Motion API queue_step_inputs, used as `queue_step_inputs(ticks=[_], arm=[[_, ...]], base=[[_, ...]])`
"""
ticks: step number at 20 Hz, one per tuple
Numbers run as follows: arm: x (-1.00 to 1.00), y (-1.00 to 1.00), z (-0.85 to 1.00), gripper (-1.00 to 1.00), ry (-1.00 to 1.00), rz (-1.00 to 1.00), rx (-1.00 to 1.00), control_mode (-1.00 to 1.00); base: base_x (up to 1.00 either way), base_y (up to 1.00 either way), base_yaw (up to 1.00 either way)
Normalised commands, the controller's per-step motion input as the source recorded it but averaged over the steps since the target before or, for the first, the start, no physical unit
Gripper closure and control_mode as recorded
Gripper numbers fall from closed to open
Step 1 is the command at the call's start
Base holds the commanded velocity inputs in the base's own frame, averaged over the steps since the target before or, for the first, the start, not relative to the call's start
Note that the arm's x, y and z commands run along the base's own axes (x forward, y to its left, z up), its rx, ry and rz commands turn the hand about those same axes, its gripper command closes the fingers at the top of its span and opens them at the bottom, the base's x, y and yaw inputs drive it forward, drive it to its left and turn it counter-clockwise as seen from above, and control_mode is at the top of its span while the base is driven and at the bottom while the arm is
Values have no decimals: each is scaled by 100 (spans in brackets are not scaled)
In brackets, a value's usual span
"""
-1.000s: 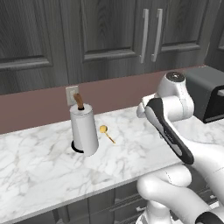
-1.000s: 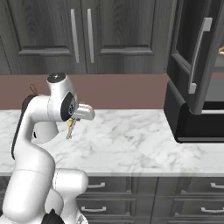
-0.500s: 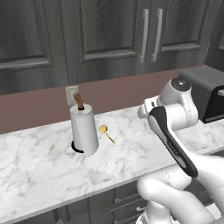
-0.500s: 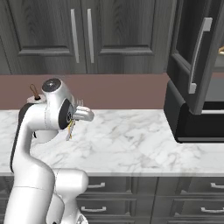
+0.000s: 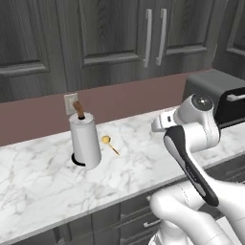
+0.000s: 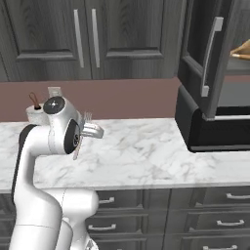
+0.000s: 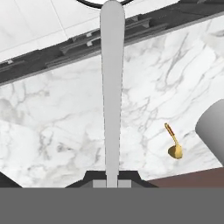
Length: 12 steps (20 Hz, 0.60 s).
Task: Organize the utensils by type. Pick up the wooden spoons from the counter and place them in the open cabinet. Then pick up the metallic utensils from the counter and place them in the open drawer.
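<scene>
My gripper [image 7: 112, 183] is shut on the thin silver fork [image 7: 112, 87], whose handle runs straight up the hand view. From the right base the fork [image 6: 87, 118] points tines-up above the gripper [image 6: 93, 131], over the white marble counter [image 6: 146, 156]. The shiny yellow-gold spoon [image 5: 107, 142] lies on the counter beside the paper-towel roll [image 5: 85, 141], well left of the gripper [image 5: 160, 125]; the hand camera also shows that spoon [image 7: 175, 148]. A wooden spoon [image 6: 241, 49] lies inside the open cabinet [image 6: 205, 53] at upper right.
A black appliance [image 6: 215, 127] stands on the counter under the open cabinet. The paper-towel roll [image 7: 212, 127] has a brown knob on top. Dark drawer fronts [image 7: 109, 35] run below the counter edge. Closed wall cabinets [image 5: 153, 33] hang above the brown backsplash.
The arm has drawn back toward the base and the hand has turned, still gripping the fork. The fork's tines now point up above the hand. The gold spoon has not moved.
</scene>
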Motion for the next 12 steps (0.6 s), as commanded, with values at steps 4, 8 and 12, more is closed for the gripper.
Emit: queue_step_inputs(ticks=[4,8,12], arm=[[0,0,0,100,0,0,0,100],[0,0,0,100,0,0,0,100],[0,0,0,100,0,0,0,100]], base=[[-28,-6,-26],[-26,-9,-32],[-34,-9,-36]])
